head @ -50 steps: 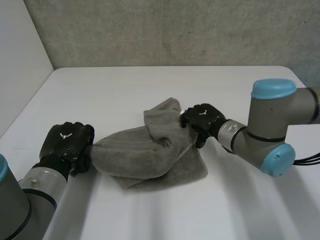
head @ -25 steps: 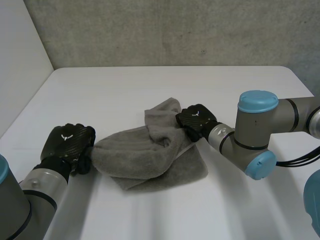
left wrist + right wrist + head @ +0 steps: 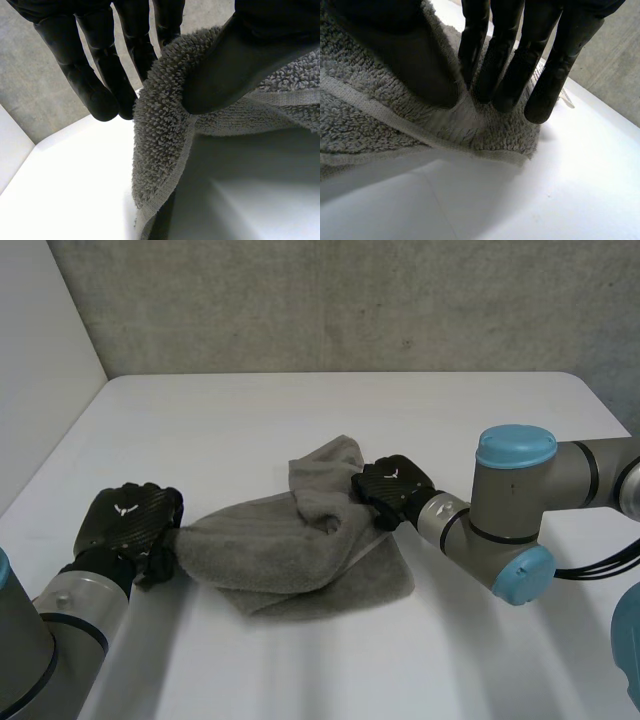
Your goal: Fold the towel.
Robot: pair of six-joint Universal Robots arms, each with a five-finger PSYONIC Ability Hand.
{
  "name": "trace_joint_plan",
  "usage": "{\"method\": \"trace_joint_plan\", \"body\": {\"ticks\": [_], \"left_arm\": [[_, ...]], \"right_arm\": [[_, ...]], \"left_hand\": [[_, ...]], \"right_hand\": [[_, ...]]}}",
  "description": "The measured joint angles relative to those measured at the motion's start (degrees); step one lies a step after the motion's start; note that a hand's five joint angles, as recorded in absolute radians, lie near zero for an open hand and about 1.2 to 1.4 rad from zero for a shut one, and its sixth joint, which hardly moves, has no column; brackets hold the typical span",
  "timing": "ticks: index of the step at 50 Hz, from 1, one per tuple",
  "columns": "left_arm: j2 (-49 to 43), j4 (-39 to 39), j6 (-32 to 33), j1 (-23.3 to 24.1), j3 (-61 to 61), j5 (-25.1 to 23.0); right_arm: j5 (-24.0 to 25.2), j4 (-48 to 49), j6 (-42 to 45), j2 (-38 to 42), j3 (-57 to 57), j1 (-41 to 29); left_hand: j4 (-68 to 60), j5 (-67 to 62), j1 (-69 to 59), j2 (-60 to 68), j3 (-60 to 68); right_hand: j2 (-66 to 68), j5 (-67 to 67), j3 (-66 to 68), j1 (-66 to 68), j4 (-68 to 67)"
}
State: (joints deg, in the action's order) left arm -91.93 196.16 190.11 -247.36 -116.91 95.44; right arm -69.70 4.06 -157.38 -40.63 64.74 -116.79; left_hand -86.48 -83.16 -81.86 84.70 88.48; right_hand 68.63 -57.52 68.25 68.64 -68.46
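A grey terry towel lies bunched in the middle of the white table. My left hand is at the towel's left end. In the left wrist view its thumb presses the towel's hemmed edge against the fingers. My right hand is at the towel's far right part, beside a raised fold. In the right wrist view its thumb and fingers close on a hemmed edge of the towel.
A grey wall runs along the table's far edge and a pale wall stands at its left. My right arm's elbow reaches over the table at the right. Bare tabletop surrounds the towel.
My right hand has closed at the towel's raised fold. My left hand has stayed nearly in place with the towel's end.
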Motion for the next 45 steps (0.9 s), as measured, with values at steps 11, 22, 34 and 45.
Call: {"method": "trace_joint_plan", "body": {"ticks": [11,22,34,45], "left_arm": [[0.8,-0.2,0.2,-0.5,3.6,-0.1],[9.7,-8.7,0.3,-1.0,24.2,-0.9],[8.7,-25.0,9.9,-1.1,28.8,-2.7],[-2.5,-24.7,25.8,-1.3,25.0,-2.7]], "right_arm": [[0.9,0.8,-9.6,-6.1,-1.3,0.6],[7.3,-8.2,-13.0,-34.2,-3.5,8.2],[8.6,-34.4,15.0,-38.9,-1.8,15.6],[2.6,-36.3,26.4,-31.6,-0.2,12.8]], "left_hand": [[0.0,0.0,0.0,0.0,0.0],[-0.4,0.0,0.0,0.0,0.1],[-0.4,0.0,0.0,0.8,0.1],[-0.4,0.0,0.0,1.6,0.2]], "right_hand": [[7.4,-9.4,8.1,7.5,-8.1],[7.4,-9.4,8.2,7.5,-8.1],[7.4,-9.4,8.2,7.5,-8.1],[8.1,-9.9,8.2,7.5,-8.1]]}}
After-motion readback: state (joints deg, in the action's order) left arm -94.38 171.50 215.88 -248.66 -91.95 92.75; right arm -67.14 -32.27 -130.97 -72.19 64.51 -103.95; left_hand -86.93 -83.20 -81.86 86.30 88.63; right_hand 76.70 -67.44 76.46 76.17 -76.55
